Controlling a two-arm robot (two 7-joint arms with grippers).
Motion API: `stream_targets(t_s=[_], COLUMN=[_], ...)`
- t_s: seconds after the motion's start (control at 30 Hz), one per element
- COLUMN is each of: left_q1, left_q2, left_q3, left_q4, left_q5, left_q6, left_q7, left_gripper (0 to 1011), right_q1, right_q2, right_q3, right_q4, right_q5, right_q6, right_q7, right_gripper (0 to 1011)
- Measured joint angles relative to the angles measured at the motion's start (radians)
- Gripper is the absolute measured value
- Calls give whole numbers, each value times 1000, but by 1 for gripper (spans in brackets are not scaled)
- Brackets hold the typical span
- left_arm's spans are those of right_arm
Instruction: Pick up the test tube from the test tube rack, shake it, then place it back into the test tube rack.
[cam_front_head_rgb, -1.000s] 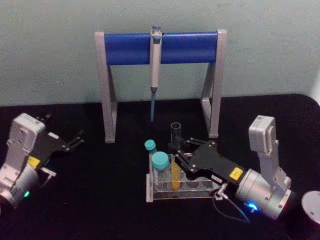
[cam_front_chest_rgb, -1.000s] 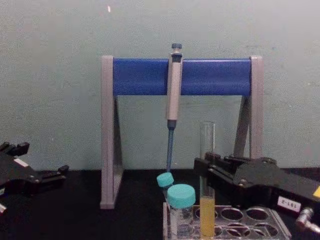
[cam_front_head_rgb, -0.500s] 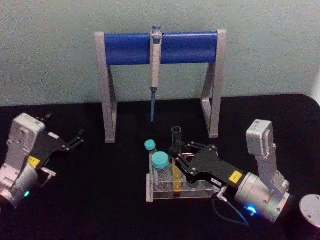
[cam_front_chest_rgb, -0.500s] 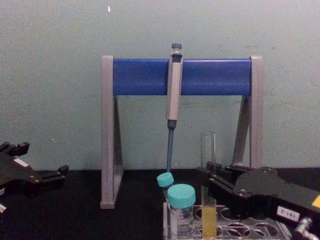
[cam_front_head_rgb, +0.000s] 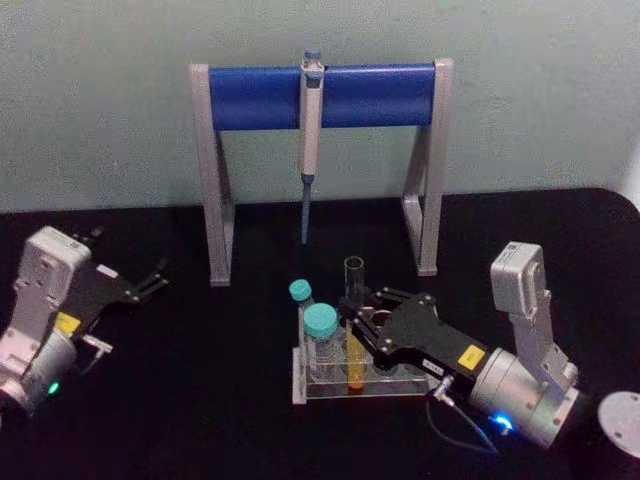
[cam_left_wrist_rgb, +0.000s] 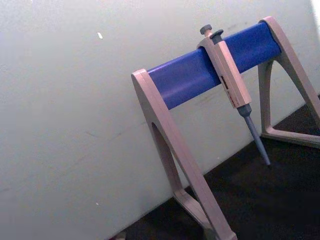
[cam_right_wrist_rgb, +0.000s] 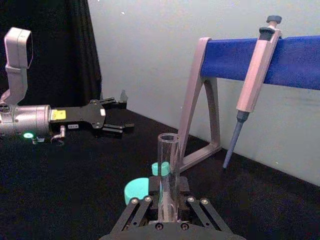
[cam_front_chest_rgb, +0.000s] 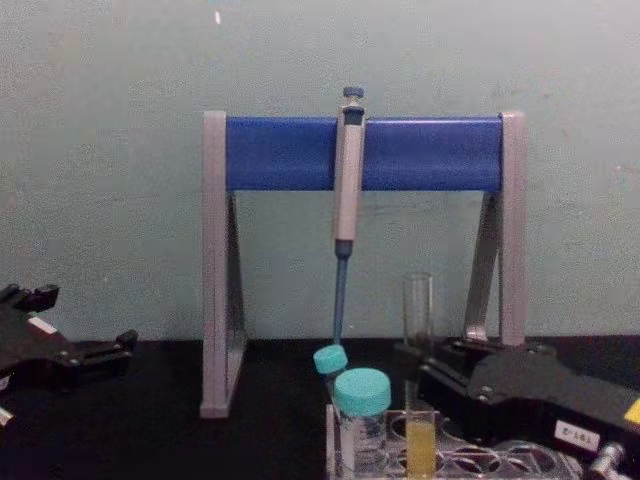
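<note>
Surface: black tabletop (cam_front_head_rgb: 200, 410) before a pale wall; a grey stand (cam_front_head_rgb: 214, 180) with a blue bar fills the upper centre, and a pipette (cam_front_head_rgb: 310, 140) hangs from it.
Test tube: the test tube (cam_front_head_rgb: 353, 285) is slim, clear and uncapped, with yellow liquid low down. It stands upright in the test tube rack (cam_front_head_rgb: 335, 390), lower centre of the head view, just right of two teal-capped vials (cam_front_head_rgb: 320, 325).
Right gripper: the right gripper (cam_front_head_rgb: 356, 312) comes in from the lower right, fingers clenched on the tube's middle.
Left gripper: the left gripper (cam_front_head_rgb: 150, 280) sits at the left edge, well apart, fingers spread.
Hard to see: the tube's bottom is lost in the rack; the chest view's lower edge cuts the rack off.
</note>
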Motion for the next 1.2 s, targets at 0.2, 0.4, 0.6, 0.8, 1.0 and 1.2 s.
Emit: stream_targets(t_s=[0.2, 0.4, 0.6, 0.8, 1.0, 1.2], left_q1=[0, 0, 0, 0, 0, 0], left_q2=[0, 0, 0, 0, 0, 0], left_q3=[0, 0, 0, 0, 0, 0], left_q4=[0, 0, 0, 0, 0, 0], left_q5=[0, 0, 0, 0, 0, 0], left_q6=[0, 0, 0, 0, 0, 0], left_q7=[0, 0, 0, 0, 0, 0], left_gripper=[1001, 1001, 1001, 1001, 1001, 1001], right_q1=[-1, -1, -1, -1, -1, -1], right_q2=[1, 1, 2, 2, 2, 2], right_q3=[1, 1, 1, 1, 1, 1], right_q4=[-1, -2, -2, -2, -2, -2], right_q5=[-4, -6, -6, -6, -5, -5], right_q6=[4, 5, 5, 6, 6, 6], right_q7=[-3, -4, -4, -3, -3, -2], right_gripper=[222, 222, 222, 338, 582, 745])
